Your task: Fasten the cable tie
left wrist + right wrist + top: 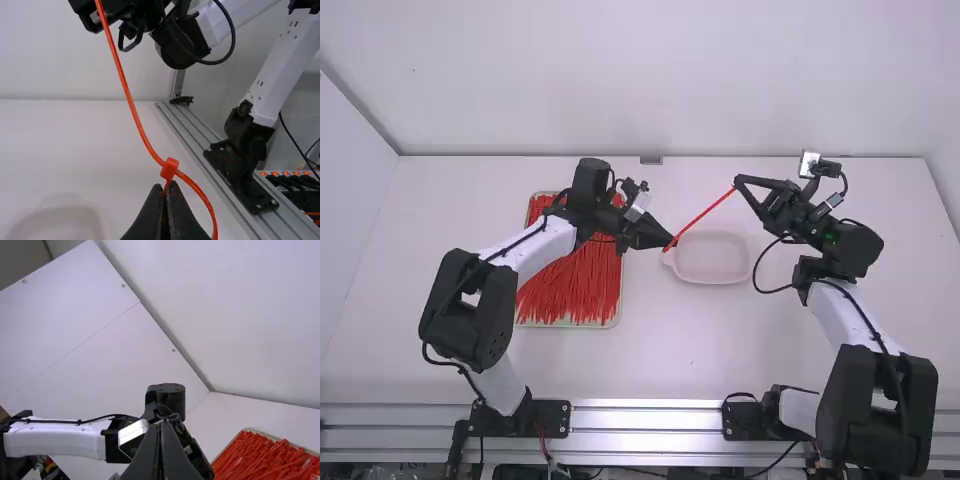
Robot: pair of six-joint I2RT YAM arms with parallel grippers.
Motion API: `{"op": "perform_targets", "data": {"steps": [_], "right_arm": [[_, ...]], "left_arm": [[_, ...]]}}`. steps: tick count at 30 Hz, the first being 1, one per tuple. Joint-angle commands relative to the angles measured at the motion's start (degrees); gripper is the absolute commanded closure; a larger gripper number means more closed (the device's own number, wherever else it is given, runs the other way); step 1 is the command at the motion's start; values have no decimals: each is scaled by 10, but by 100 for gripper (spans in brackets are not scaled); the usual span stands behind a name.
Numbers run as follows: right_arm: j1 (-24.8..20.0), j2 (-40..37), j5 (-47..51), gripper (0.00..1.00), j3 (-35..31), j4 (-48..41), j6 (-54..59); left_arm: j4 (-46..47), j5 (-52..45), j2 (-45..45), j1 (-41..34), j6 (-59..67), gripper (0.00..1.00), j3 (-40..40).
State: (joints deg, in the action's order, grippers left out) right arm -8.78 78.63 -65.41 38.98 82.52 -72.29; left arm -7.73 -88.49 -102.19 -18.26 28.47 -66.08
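White links (535, 240), black joints (470, 310), looping black cables (233, 35); left hand (667, 243) and right hand (737, 182) are tapered black.

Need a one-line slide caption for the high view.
Left gripper and right gripper hold a red cable tie stretched between them by a white bowl, near a pile of spare ties.

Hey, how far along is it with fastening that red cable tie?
Done: the cable tie has its tail through its head, forming a loop. In hand: the left hand pinches the tie by the head, and the right hand holds the tail. Left: the loop looks open, so probably more pulling.
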Motion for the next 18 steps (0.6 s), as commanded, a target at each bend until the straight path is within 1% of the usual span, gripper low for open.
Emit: {"op": "perform_targets", "data": {"steps": [1, 12, 13, 14, 15, 16, 17, 18], "right_arm": [[-23, -11, 84, 100, 16, 14, -9], [-25, -11, 78, 100, 16, 15, -10], [-26, -11, 77, 94, 16, 15, -10], [-25, -11, 75, 81, 16, 13, -19], [-25, -11, 72, 74, 16, 11, -28], [-25, -11, 72, 73, 16, 11, -30], [-26, -11, 66, 67, 16, 12, -35], [-26, -11, 63, 64, 16, 13, -34]], "left_arm": [[9, -5, 0, 3, 9, 98, 24], [2, -5, 0, 3, 9, 98, 24], [-6, -5, 0, 5, 8, 98, 24], [-16, -5, 0, 12, 5, 98, 24], [-29, -7, 0, 16, -7, 98, 24], [-31, -6, 0, 17, -9, 98, 24], [-51, -6, 0, 23, -33, 98, 24], [-70, -6, 0, 28, -54, 98, 24]]}}
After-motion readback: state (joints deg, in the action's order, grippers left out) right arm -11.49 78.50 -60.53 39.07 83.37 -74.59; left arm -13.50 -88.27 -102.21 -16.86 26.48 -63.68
